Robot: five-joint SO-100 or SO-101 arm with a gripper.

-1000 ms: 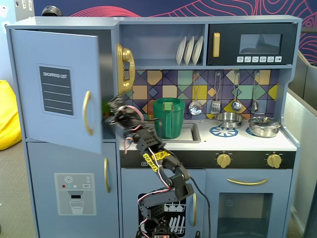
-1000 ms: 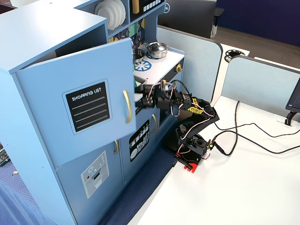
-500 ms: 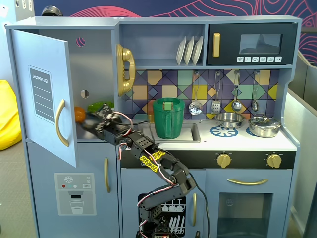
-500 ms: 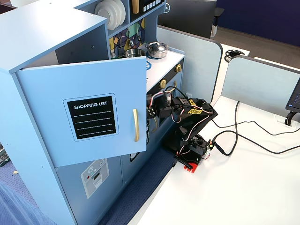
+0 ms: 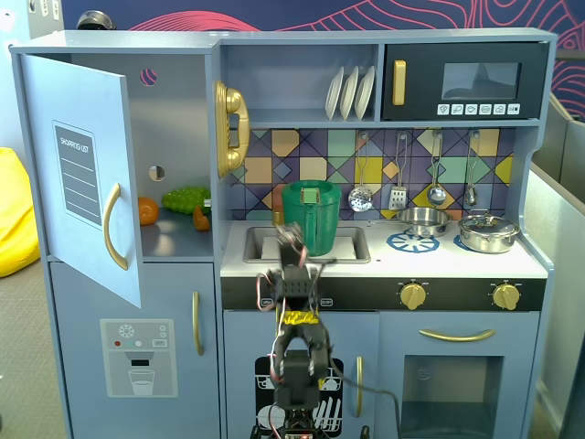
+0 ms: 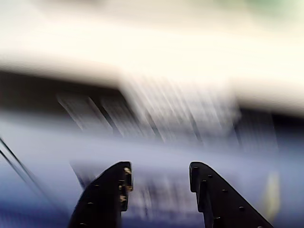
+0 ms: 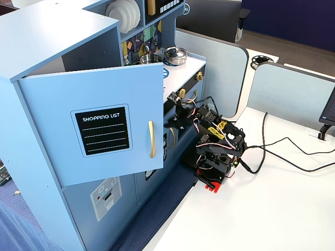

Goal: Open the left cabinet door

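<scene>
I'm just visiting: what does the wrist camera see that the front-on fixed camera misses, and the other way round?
Only the wrist view shows the gripper close up: two dark fingers standing apart, with nothing between them; everything behind is motion-blurred. Only the front-on fixed view shows the whole kitchen: the left door swung wide open, toy food on the shelf behind it, the green pot in the sink, and the arm upright at the centre, away from the door. Both share the arm itself, though the gripper is too small and blurred to read from the front.
</scene>
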